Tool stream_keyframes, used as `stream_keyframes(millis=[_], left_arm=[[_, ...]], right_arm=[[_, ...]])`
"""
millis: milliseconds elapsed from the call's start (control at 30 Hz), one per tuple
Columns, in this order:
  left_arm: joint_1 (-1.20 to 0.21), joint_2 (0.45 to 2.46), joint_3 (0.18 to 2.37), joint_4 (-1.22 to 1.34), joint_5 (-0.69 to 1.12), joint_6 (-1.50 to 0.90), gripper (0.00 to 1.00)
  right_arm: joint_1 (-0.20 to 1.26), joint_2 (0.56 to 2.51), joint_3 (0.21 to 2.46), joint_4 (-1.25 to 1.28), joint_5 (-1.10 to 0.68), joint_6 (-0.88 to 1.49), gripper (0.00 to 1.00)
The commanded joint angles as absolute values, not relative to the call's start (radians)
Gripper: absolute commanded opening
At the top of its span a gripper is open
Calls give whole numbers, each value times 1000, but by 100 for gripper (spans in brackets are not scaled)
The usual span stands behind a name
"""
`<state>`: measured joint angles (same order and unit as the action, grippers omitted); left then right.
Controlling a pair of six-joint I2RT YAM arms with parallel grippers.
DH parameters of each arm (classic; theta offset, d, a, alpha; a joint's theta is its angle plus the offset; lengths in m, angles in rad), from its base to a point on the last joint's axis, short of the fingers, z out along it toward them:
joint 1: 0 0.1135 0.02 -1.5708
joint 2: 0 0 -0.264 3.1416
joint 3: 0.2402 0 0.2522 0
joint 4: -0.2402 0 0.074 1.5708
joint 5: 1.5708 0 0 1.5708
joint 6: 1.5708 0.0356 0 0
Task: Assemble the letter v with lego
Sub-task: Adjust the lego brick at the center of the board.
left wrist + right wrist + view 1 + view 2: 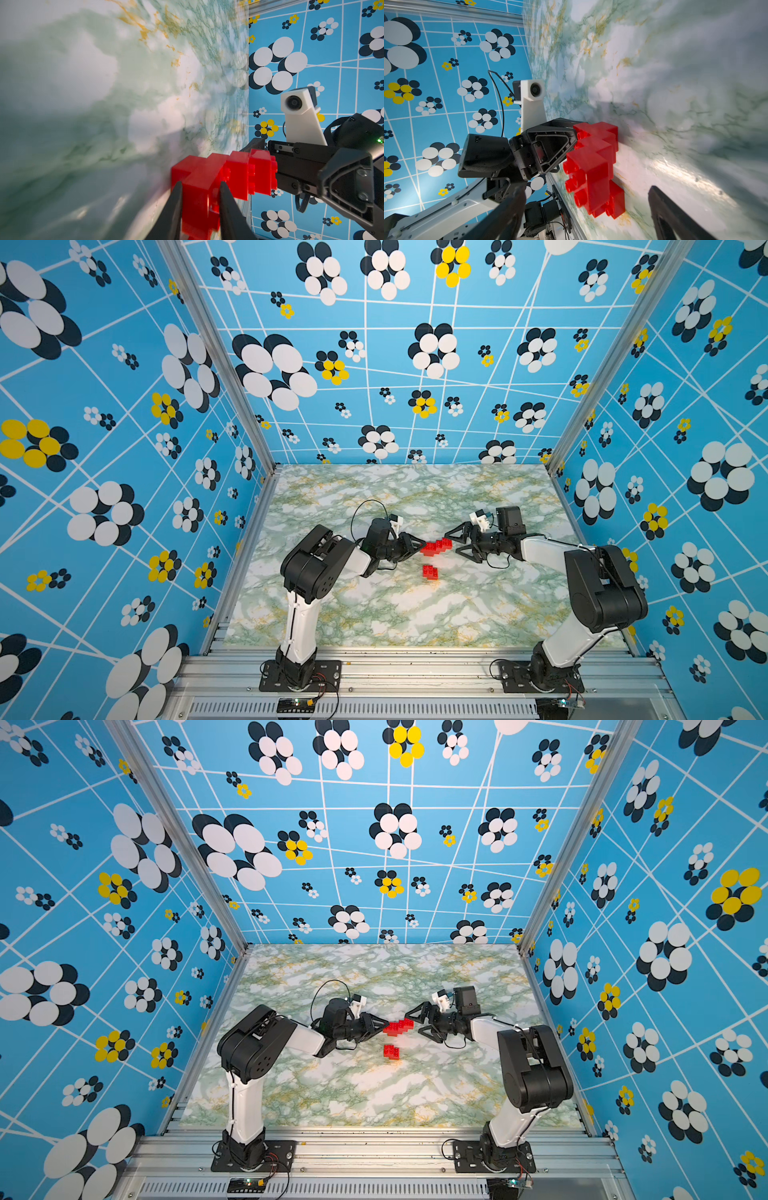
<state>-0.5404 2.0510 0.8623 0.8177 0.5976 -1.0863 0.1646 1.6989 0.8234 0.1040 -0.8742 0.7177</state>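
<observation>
Listing the scene's contents, left to right.

1. Left hand (pixel 419 546): clamped narrow on the near end of the stepped lego piece (pixel 436 546). In the left wrist view its fingers (pixel 174 207) flank a single brick. Judged purpose: to anchor the piece so that it does not shift while work goes on at its free end.

2. Stepped lego piece: several red bricks joined as a staircase, probably one arm of the letter v. It sits between the two hands at mid tabletop (pixel 374 614). Whether it rests on the surface or hangs just above it cannot be told.

3. Small lego cluster (pixel 430 572): a few red bricks joined, lying on the tabletop on the side nearer the arm bases, apart from both hands. Judged to be stock set aside for the second arm of the letter, not yet attached.

4. Right hand (pixel 452 542): jaws spread wide and empty, tips just beside the piece's far end. Judged to be placed there to meet that free end.
</observation>
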Motion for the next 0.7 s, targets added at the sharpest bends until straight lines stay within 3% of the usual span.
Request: stream_keyframes(millis=[0, 667], left_arm=[[-549, 2083, 887, 843, 571, -1096, 0], [-565, 2147, 897, 927, 564, -1150, 0]], right_arm=[[159, 1733, 822, 166, -916, 715, 95], [202, 1842, 867, 209, -903, 738, 85]])
